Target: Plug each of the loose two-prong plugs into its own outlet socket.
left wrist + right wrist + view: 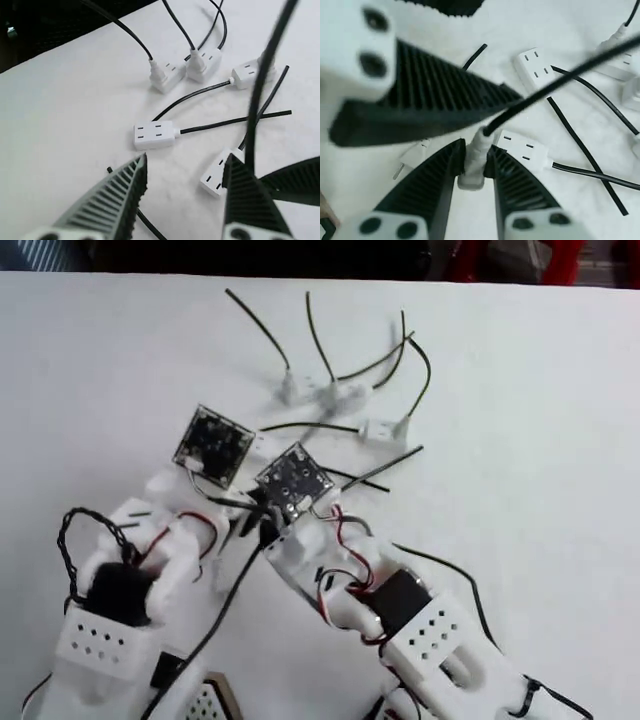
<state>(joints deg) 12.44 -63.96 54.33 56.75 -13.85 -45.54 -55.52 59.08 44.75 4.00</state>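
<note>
Outlet sockets (335,395) lie on a white counter (540,440).

High view: they cluster at 12 to 1 o'clock of centre. The left arm (130,580) is at 7 o'clock and the right arm (410,615) at 5 o'clock.

Left wrist view: the left tool (187,162) is spread wide and holds nothing. A near socket (155,136) lies just beyond its tips.

Right wrist view: the right tool (476,150) is clamped narrow on a white plug (470,177). A loose plug (410,161) lies near it.
</note>
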